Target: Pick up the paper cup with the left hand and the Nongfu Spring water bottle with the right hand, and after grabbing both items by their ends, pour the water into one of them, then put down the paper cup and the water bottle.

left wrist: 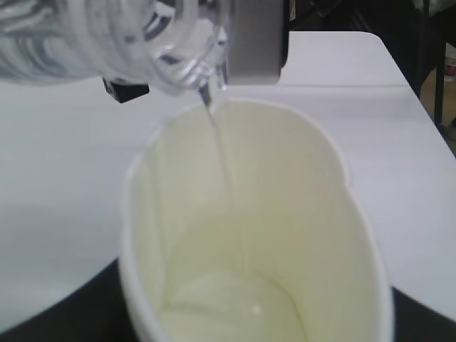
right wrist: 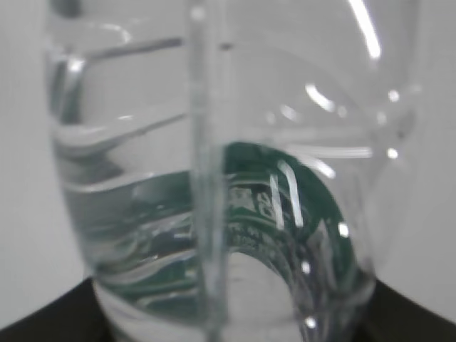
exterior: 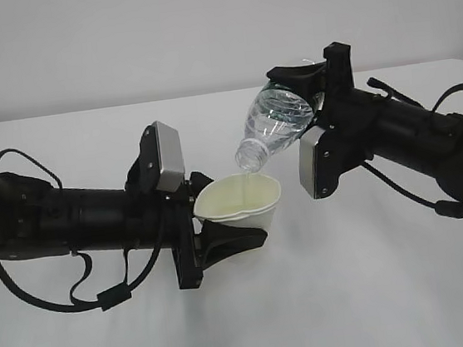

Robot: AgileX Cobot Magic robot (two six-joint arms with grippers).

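My left gripper (exterior: pixel 212 226) is shut on the off-white paper cup (exterior: pixel 239 200), held above the table and squeezed oval. In the left wrist view the cup (left wrist: pixel 285 235) fills the frame with a little water at its bottom. My right gripper (exterior: pixel 310 89) is shut on the base of the clear Nongfu Spring water bottle (exterior: pixel 276 122), which is tipped neck-down toward the cup. Its mouth (left wrist: pixel 196 60) hangs just over the rim and a thin stream of water (left wrist: pixel 221 153) runs into the cup. The bottle (right wrist: pixel 214 178) with its green label fills the right wrist view.
The white table (exterior: pixel 379 291) spreads under both arms, with a pale wall behind. Its right edge (left wrist: pixel 420 100) shows in the left wrist view, with dark floor beyond. Cables loop beneath the left arm (exterior: pixel 61 218) and the right arm (exterior: pixel 429 142).
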